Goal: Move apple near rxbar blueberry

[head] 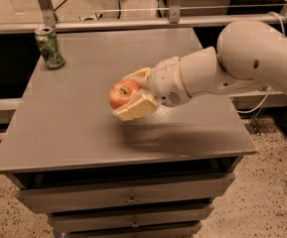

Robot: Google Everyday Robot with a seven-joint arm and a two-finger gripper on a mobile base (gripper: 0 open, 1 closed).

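Gripper (126,97) aloft mid-frame, jaws clasping apple (120,92)

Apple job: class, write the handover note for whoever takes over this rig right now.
Claw: shut on the apple, held just above the middle of the table.
Rxbar blueberry: not in view.
Green can: upright at the table's back left corner.
Done: apple picked up.
Left: find the bar, set the apple down beside it, release.
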